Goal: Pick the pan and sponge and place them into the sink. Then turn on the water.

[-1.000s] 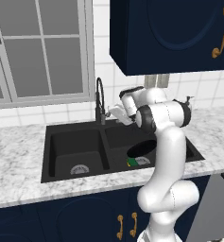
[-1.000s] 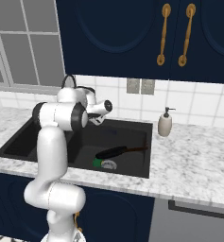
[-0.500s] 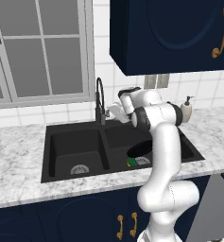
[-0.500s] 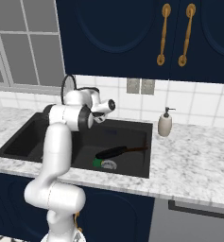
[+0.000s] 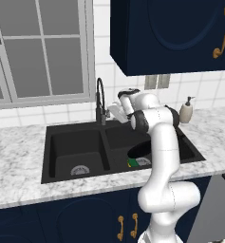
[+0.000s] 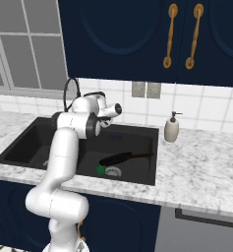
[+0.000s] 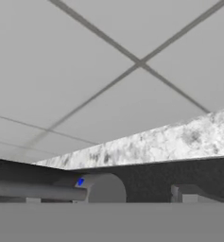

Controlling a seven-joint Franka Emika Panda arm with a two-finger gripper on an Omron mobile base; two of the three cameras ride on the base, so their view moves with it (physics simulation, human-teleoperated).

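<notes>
Pan (image 6: pixel 119 158) and sponge (image 6: pixel 101 170) lie in the sink's (image 5: pixel 52 142) right basin, below the pincer (image 5: pixel 115 110); we count placing done. The pincer, spread and empty, hangs just beside the faucet (image 5: pixel 100 100). We see no stream, so the water remains.

Soap dispenser (image 6: pixel 171 130) on the marble counter (image 6: pixel 206 167), dark gooseneck faucet (image 5: pixel 100 101), perhaps an outlet plate (image 6: pixel 145 89) above.

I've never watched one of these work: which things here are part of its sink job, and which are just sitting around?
Part of the job:
pan, in the sink's right basin
sponge, beside the pan
sink
faucet
gripper, open

Just sitting around:
soap dispenser
window
</notes>
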